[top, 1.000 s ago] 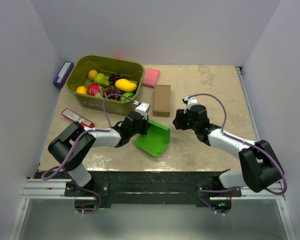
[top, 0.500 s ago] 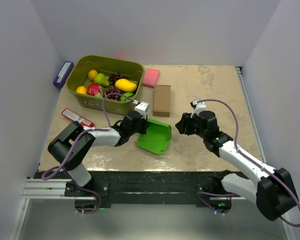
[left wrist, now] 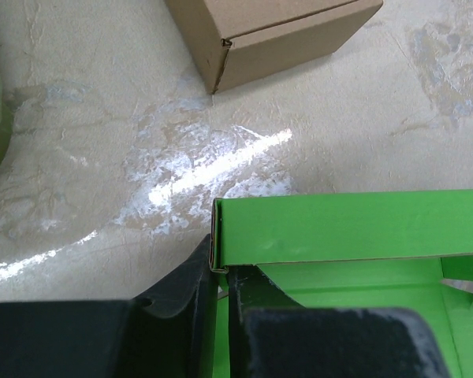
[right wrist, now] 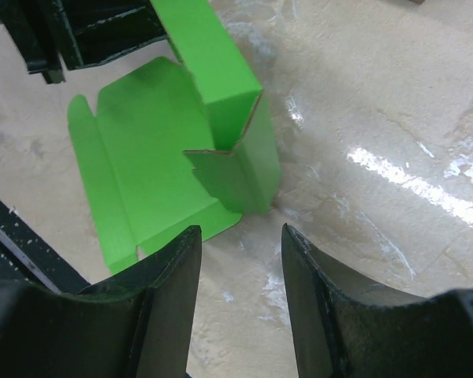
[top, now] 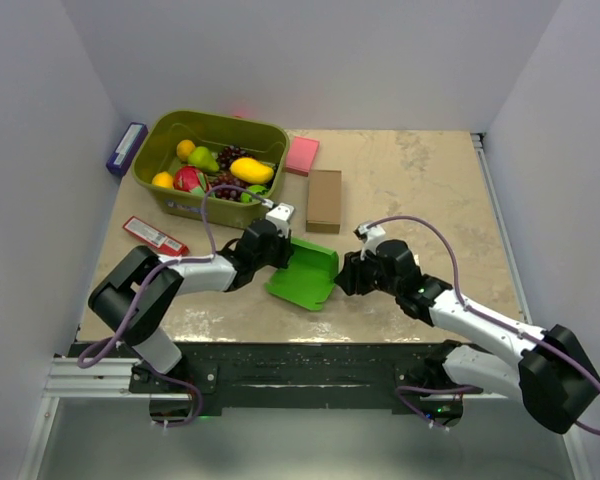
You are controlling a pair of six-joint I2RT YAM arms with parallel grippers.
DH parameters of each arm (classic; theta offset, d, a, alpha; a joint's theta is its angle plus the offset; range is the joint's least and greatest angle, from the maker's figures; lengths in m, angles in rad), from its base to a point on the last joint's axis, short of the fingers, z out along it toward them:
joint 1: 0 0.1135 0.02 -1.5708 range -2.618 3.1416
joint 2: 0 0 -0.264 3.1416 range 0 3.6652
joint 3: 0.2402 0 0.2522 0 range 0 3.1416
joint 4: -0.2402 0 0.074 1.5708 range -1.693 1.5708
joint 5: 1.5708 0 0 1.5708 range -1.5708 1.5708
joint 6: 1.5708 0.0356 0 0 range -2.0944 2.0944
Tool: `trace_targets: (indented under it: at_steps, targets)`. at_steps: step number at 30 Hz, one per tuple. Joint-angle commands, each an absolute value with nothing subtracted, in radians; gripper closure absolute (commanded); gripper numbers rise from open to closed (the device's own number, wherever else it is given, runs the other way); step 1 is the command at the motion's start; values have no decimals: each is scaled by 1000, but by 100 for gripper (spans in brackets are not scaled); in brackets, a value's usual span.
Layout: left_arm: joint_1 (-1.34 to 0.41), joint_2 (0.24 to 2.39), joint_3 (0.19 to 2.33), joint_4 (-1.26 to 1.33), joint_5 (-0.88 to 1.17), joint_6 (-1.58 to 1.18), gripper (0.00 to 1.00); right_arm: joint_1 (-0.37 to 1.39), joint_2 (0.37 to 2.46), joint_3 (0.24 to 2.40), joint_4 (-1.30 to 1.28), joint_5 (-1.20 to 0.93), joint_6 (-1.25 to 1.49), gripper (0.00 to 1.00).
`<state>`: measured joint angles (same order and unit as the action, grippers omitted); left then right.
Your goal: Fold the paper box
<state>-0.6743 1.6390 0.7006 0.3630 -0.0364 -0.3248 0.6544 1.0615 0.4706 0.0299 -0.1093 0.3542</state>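
Thin green card, the paper box (top: 305, 280) looks light and easily creased; the left tool (left wrist: 221, 274) pinches its raised wall edge, the right tool (right wrist: 238, 244) hangs spread nearby.

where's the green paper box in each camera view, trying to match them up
Top external: the paper box lies mid-table, between the two arms.
Left wrist: lower right, the paper box shows its raised wall across the frame.
Right wrist: the paper box sits upper left of centre.
Shared landmark: the left claw, shut on that raised wall; bottom left in its own view, top left in the right wrist view.
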Motion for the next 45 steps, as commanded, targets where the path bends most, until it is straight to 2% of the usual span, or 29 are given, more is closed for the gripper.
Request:
trace_targets:
  at_steps: [1, 14, 24, 37, 45]
  targets:
    - [-667, 1586, 683, 362, -20, -290, 94, 658, 1078, 474, 89, -67, 327, 53]
    - [-667, 1577, 681, 350, -18, -293, 96, 681, 1164, 506, 204, -84, 302, 64]
    - [-667, 1571, 669, 357, -5, -285, 97, 698, 1216, 540, 213, -3, 310, 69]
    - [-669, 1562, 652, 368, 18, -267, 99, 701, 1367, 617, 281, 66, 304, 70]
    - [-669, 1557, 649, 367, 17, -268, 99, 700, 1462, 660, 308, 123, 316, 76]
